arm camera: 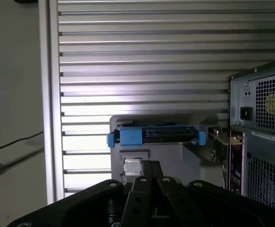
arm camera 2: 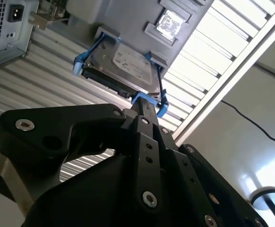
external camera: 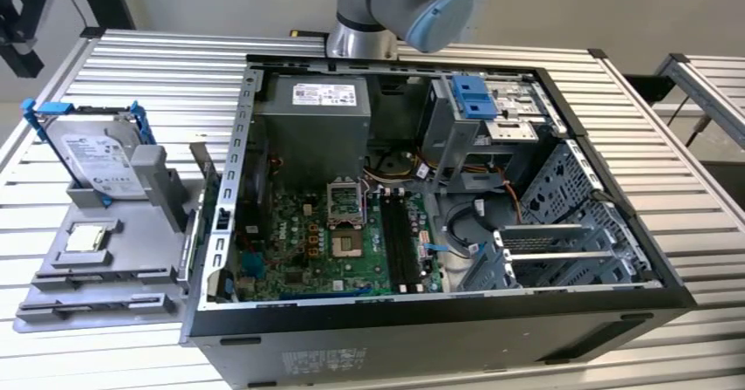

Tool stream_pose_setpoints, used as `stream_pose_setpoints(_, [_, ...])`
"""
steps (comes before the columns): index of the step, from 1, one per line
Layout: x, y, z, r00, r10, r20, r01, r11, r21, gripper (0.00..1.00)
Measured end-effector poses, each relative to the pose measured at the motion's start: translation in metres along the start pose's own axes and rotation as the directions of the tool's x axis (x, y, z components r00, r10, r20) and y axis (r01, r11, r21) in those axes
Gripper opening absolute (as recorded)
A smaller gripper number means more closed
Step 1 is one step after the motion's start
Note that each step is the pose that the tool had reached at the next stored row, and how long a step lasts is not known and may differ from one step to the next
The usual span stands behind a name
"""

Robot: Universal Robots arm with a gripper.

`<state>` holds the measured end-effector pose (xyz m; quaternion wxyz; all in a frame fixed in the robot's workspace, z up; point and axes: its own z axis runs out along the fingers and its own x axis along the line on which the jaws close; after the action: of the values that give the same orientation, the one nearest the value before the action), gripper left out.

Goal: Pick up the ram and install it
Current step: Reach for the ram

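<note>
My black gripper [arm camera: 151,165] hangs high over the slatted table, its fingers pressed together with nothing between them. Its tip [arm camera 2: 144,108] points toward the grey holder [external camera: 128,233], well short of it. On the holder's case-side edge stands a thin flat strip [external camera: 201,176], about as long as the hard drive. It looks like a part with a metal bracket seen edge-on, though I cannot be sure. The open computer case [external camera: 582,316] lies on its side with the green motherboard [external camera: 338,250] and its long black memory slots [external camera: 402,233] exposed.
The holder carries a silver hard drive with blue brackets [external camera: 99,154] [arm camera: 156,135] and a small square processor chip [external camera: 90,237] [arm camera: 131,166]. The arm's base [external camera: 372,32] stands behind the case. The power supply [external camera: 314,119] and the blue-tabbed drive cage [external camera: 477,102] rise inside the case.
</note>
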<state>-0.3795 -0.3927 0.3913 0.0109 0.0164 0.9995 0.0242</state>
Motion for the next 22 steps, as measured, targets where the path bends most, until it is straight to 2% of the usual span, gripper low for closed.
stream_pose_setpoints(5, [0.0000, -0.0180, -0.0006, 1.0000, 0.000, -0.0001, 0.000, 1.0000, 0.0000, 0.00])
stream_pose_setpoints(16, [-0.0019, -0.0674, -0.0026, 1.0000, 0.000, -0.0038, 0.000, 1.0000, 0.0002, 0.00])
stream_pose_setpoints(22, [-0.0065, -0.0932, -0.0035, 1.0000, 0.000, -0.0076, 0.000, 1.0000, 0.0002, 0.00])
